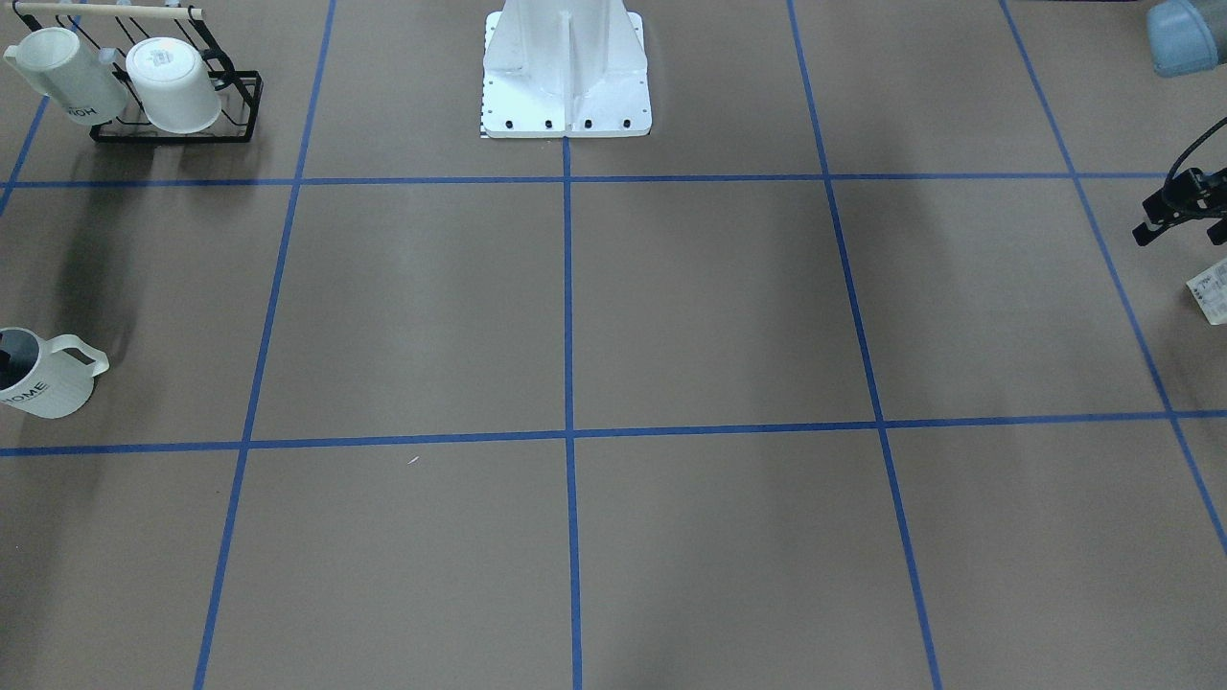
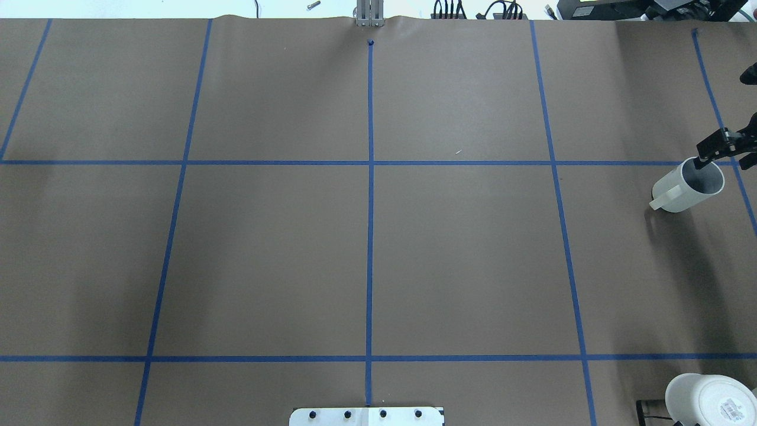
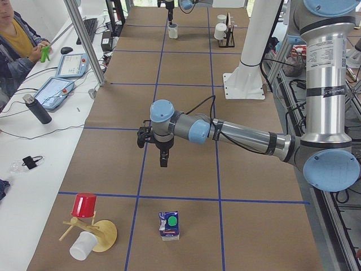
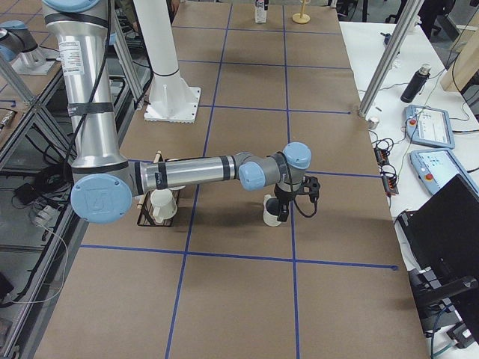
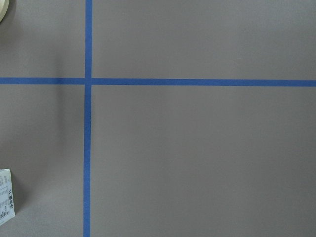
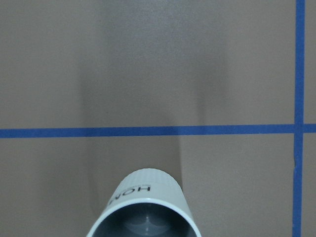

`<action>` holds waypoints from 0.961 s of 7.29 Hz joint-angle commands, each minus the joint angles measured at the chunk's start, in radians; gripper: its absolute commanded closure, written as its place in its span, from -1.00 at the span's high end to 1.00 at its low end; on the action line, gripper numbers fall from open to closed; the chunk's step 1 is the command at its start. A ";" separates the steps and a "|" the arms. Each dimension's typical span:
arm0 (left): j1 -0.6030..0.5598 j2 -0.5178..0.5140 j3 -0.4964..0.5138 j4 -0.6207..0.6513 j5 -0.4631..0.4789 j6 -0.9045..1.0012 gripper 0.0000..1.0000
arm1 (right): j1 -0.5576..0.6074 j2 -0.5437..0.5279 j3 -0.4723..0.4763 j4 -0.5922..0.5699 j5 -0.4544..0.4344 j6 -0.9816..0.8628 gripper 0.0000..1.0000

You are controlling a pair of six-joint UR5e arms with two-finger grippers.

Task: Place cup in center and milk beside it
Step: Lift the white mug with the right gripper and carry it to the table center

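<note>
Reaching over cup (image 2: 680, 194) rim: right tool (image 2: 704, 161)

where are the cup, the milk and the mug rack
cup (image 2: 683, 192), overhead view, on its white outer wall
milk (image 3: 168, 224), left side view, on its green cap
mug rack (image 1: 192, 137), front-facing view, on its black base bar
</note>
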 commanded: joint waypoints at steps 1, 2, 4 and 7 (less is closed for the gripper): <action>-0.001 0.000 -0.008 0.001 0.001 0.000 0.96 | -0.007 0.000 -0.017 0.001 -0.002 0.002 0.85; -0.001 0.000 -0.010 0.001 0.001 0.000 0.96 | -0.010 -0.005 -0.015 0.001 -0.001 0.003 0.78; -0.003 0.000 -0.013 0.001 0.001 0.000 0.96 | -0.030 -0.002 -0.033 0.001 -0.014 0.005 0.60; -0.003 0.001 -0.021 0.001 0.002 0.000 0.96 | -0.043 -0.001 -0.035 -0.001 -0.018 0.006 -0.99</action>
